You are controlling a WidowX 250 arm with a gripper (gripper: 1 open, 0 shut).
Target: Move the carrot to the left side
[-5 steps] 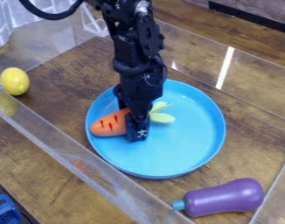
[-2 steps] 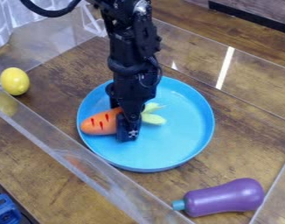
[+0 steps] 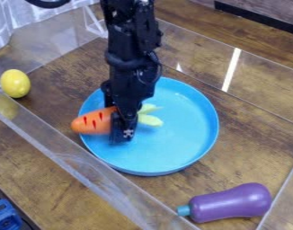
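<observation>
Under everything we have a brown wooden tabletop (image 3: 263, 90), its grain showing, with a pale strip (image 3: 231, 70) on it toward the back right. A clear plastic wall (image 3: 83, 171) slants across the near left, and more see-through sheeting shows at the far left corner; the near wall stands between us and part of the tabletop. The black robot arm (image 3: 133, 40) reaches down from the back over the blue plate (image 3: 173, 157), hiding some of its far rim.

The jaws (image 3: 114, 124) are partly open, closed in around the orange carrot (image 3: 95, 121), and we see them gripping it. The carrot lies at the plate's left side, its blunt orange end reaching the left rim and its pale leafy top pointing right over the blue.

Around the plate, we find a purple eggplant (image 3: 231, 203) near the front right, apart from it, and a yellow ball (image 3: 16, 83) well to the left, by the clear wall. At the bottom left corner sits a blue object (image 3: 7, 218), cut off by the edge of our view.

We count one plate, one carrot, one eggplant, one yellow ball and one blue object.
</observation>
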